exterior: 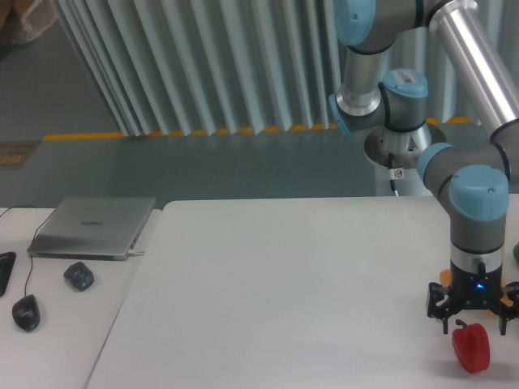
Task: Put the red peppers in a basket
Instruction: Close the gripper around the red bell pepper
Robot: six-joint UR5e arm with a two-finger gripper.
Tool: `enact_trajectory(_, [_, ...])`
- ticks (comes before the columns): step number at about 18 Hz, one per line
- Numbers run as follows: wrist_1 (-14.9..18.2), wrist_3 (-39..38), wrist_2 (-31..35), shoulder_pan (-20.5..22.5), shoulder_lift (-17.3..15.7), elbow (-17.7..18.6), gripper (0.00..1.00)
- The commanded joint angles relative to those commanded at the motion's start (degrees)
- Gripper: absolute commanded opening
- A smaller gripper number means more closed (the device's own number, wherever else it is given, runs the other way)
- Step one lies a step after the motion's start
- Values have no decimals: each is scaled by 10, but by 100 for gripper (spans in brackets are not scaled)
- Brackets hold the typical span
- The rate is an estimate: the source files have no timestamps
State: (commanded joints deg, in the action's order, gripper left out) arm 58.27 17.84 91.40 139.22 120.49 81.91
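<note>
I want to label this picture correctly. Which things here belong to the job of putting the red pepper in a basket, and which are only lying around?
Belongs to the job:
red pepper
gripper, open above the pepper

Just lying about:
orange pastry, mostly hidden behind the gripper
laptop
two computer mice

No basket is in view.

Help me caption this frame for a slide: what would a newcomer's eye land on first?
Probably the glossy red pepper at the white table's near right corner, with the open gripper poised directly over its stem. Next, the big grey-and-blue robot arm rising from there to the top right. On the far left, a closed silver laptop and two dark computer mice sit on a separate desk.
</note>
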Motion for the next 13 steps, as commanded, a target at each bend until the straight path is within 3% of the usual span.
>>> enact_trajectory(6, [-12, 0, 16, -7, 21, -1, 100])
enact_trajectory(8, [-16, 3, 21, -11, 25, -2, 93])
enact_trajectory(10, [-16, 3, 21, -12, 25, -2, 80])
enact_trajectory(12, [-16, 4, 21, -12, 22, -2, 48])
enact_trajectory(13, [-16, 7, 20, -12, 19, -2, 38])
